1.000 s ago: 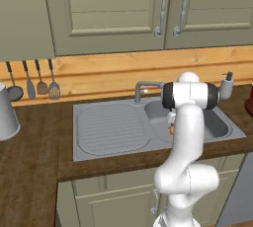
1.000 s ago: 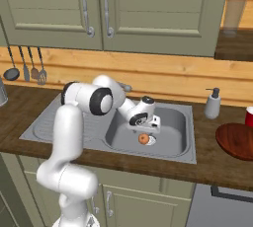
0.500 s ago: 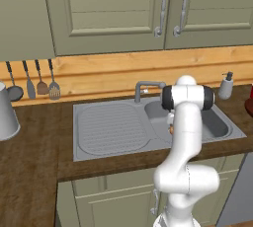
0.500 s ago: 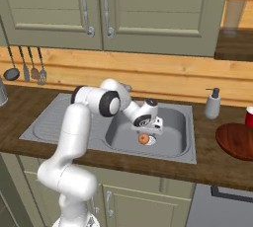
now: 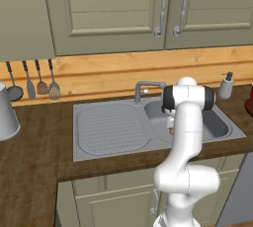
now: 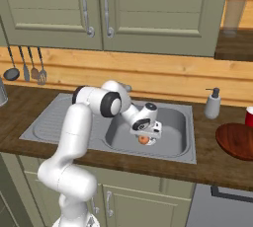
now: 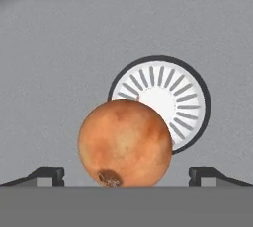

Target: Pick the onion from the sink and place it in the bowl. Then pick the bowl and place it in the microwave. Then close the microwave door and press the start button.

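Sink: grey steel sink (image 6: 64,117) set into the dark wooden counter (image 6: 29,142), ribbed drainboard on the left, rounded basin on the right, so the arm has to reach down over the rim to work inside it.
Board: reddish-brown round wooden board lies on the counter to the right of the sink.
Gripper: gripper (image 6: 146,135) hangs low in the basin, pointing down at the onion, fingers spread wide with one tip on either side and nothing clamped; this looks like the line-up before closing.
Drain: white slotted drain (image 7: 165,100) lies on the basin floor, partly hidden behind the onion.
Onion: onion (image 7: 125,143) sits on the basin floor between the fingertips (image 7: 49,173); small, round, mottled orange-tan, with a dark root spot on its near side.
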